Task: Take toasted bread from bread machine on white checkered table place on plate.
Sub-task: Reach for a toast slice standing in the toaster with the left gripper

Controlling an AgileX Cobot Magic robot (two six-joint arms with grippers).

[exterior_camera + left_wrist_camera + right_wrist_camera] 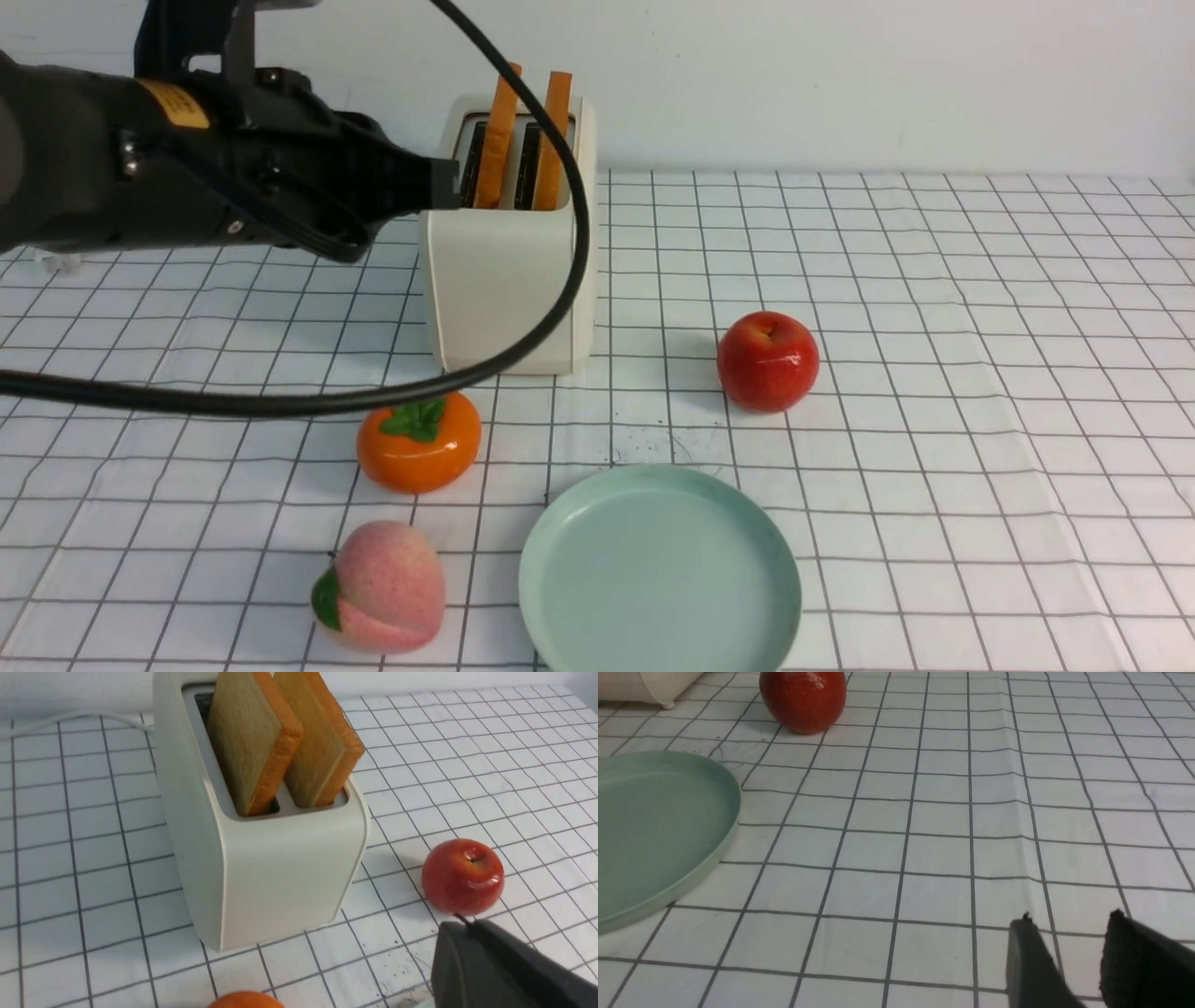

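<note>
**Left gripper at the toaster, toast not yet taken**

The white checkered table spreads under both arms. On it, the bread machine stands directly ahead of the left gripper. The gripper's tip is level with the machine's top and just beside its near corner, though I cannot tell whether they touch. The plate lies bare, below that gripper and nearer the robot. Both slices of toasted bread stand upright in their slots just beyond the tip, well proud of the top.

The left gripper's jaws are pressed together and hold nothing. The right gripper hangs low over the table well to the right of the plate, jaws partly apart and empty.

This looks like the reach for the first slice. The next move probably calls for the left jaws to part and straddle the nearer slice across its flat faces. They would then close and lift straight up out of the slot.
</note>
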